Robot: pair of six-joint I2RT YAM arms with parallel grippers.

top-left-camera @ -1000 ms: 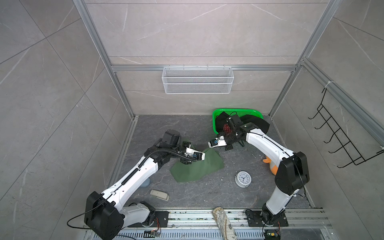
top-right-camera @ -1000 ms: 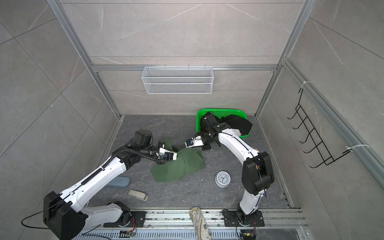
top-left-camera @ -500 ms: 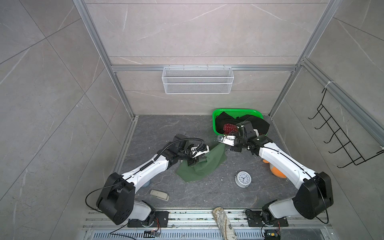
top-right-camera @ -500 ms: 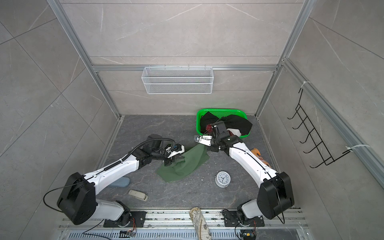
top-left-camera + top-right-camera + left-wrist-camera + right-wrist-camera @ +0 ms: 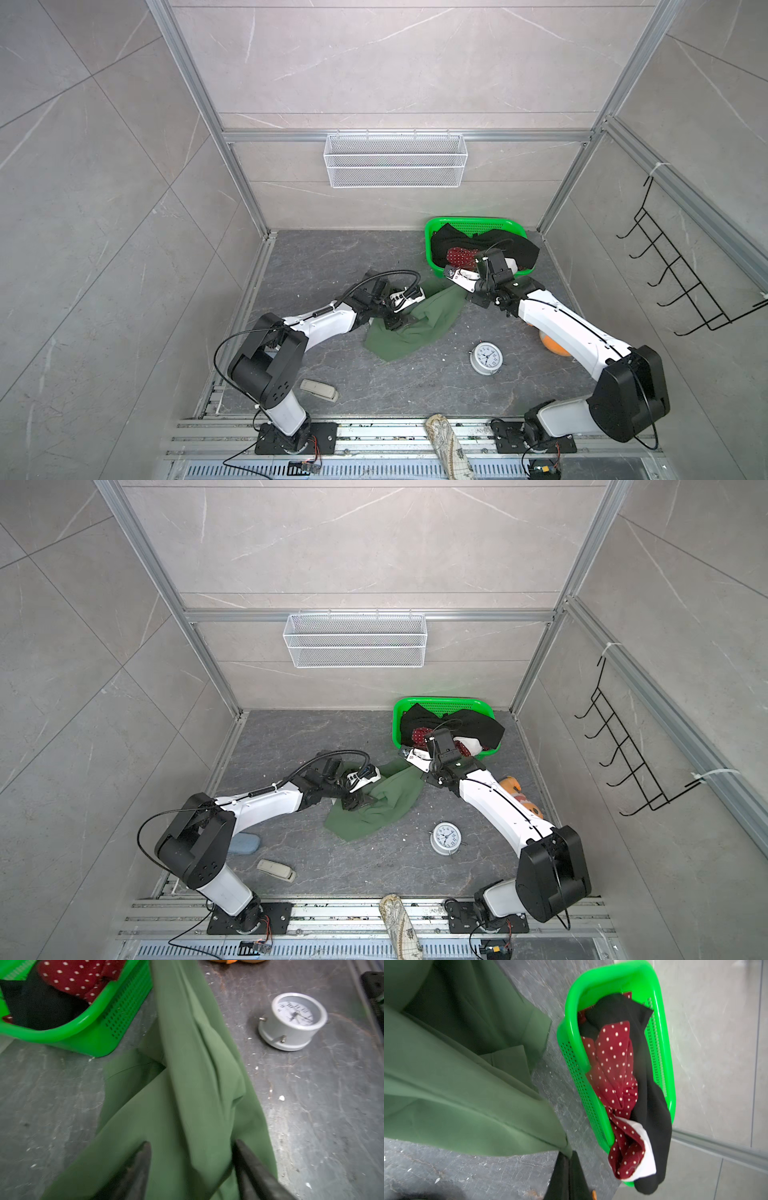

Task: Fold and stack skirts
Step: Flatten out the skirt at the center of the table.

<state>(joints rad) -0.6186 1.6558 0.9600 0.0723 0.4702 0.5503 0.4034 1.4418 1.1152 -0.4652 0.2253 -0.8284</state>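
The olive green skirt (image 5: 415,328) (image 5: 382,808) lies bunched on the dark floor mat, one corner lifted toward the basket. My right gripper (image 5: 468,293) (image 5: 568,1155) is shut on that corner of the olive skirt (image 5: 456,1084). My left gripper (image 5: 397,322) (image 5: 192,1142) stands open over the olive skirt (image 5: 187,1084), fingers apart with cloth lying loose under them. The red polka-dot skirt (image 5: 459,257) (image 5: 612,1064) and the black skirt (image 5: 511,247) (image 5: 652,1105) lie crumpled in the green basket (image 5: 473,224) (image 5: 571,1012) at the back right.
A small alarm clock (image 5: 486,358) (image 5: 293,1020) lies right of the olive skirt. An orange plush fish (image 5: 519,796) sits under the right arm. A beige object (image 5: 319,390), a grey-blue pad (image 5: 244,843) and a patterned cloth roll (image 5: 449,449) lie near the front. A wire shelf (image 5: 395,166) hangs on the back wall.
My left gripper has opened and let go of the olive skirt. My right gripper has carried its corner to the right, and the skirt has gone from flat to bunched.
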